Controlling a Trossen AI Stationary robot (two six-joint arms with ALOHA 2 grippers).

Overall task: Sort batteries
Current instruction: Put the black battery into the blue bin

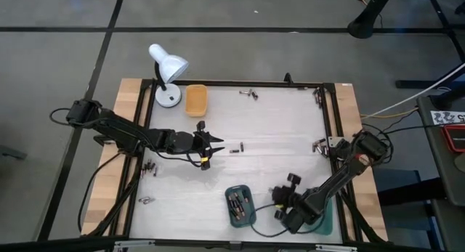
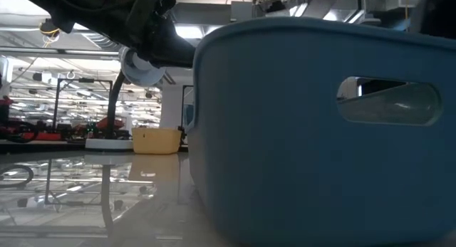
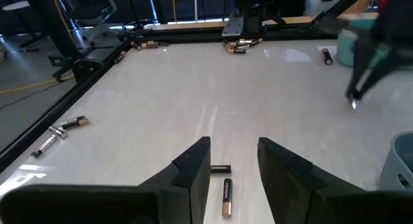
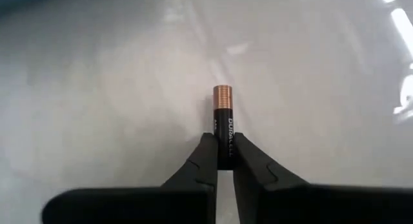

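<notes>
Right arm, near edge of table. Right gripper (image 4: 224, 161) is clamped on a single battery (image 4: 223, 117), black body with copper end, copper end pointing away from the wrist. In the high view this gripper (image 1: 279, 210) sits at the near right, just beside the dark teal tray (image 1: 239, 205), which already holds several batteries (image 1: 235, 205). A second, larger teal tray (image 1: 327, 217) lies under the right arm.

Judgement: step in hand is a pick just completed by the right arm. Whether the cell is lifted clear of the table (image 1: 276, 136) cannot be told. Next move calls for carrying it over the proper tray and releasing it low, so that it does not roll or bounce out. Which tray suits this cell type cannot be told.

Left arm, mid-table. Left gripper (image 3: 232, 166) has fingers apart, poised over two loose batteries (image 3: 222, 185) that lie at right angles, touching or nearly so. Taking one without nudging the other needs the jaws aligned across one body.

Farther off: loose batteries at the left rail (image 3: 61, 130), more at the far rail (image 1: 250, 94), and at the right rail (image 1: 320, 144). Orange tray (image 1: 196, 99) stands at the far edge beside a white lamp (image 1: 167, 70); contents cannot be told. Much sorting remains.
</notes>
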